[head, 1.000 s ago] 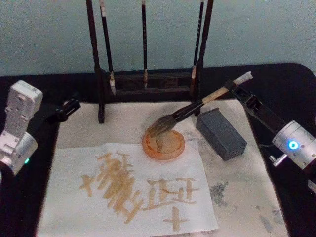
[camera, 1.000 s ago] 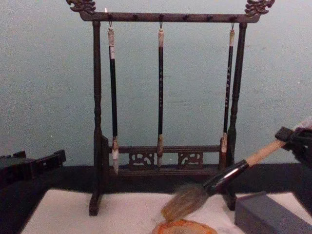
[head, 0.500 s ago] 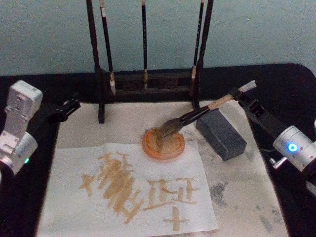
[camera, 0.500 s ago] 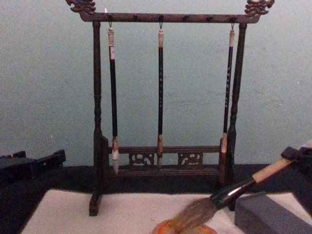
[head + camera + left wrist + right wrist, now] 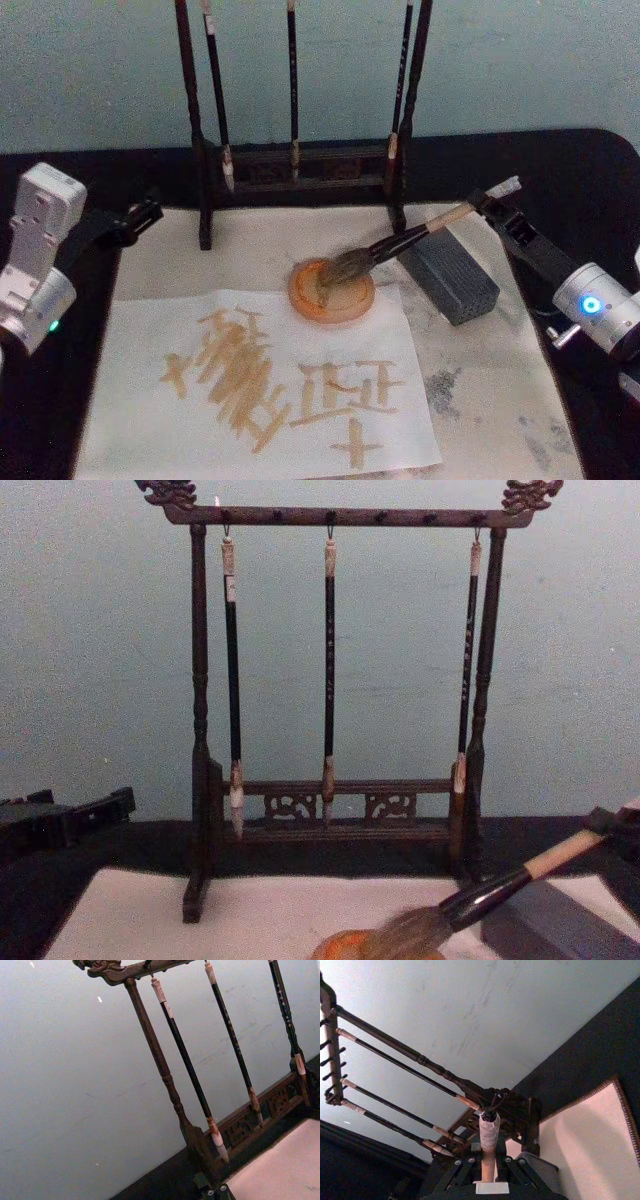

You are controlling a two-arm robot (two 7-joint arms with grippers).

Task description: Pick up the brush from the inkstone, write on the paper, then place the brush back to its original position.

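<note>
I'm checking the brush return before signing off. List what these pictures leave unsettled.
- Head view: whether the brush handle rests on the grey block or hangs above it; they overlap.
- Chest view: the orange dish is cut by the bottom edge, so bristle contact is unclear.
- Right wrist view: the brush bristles are out of view.

No legible print, label, brand or number found. Tan brush-painted marks, resembling characters and crosses, noted across the paper [image 5: 260,385], well to the left of the right gripper [image 5: 487,203] and nearer the robot; none decipherable. Thin hanging brushes [image 5: 329,670] carry unreadable specks.
</note>
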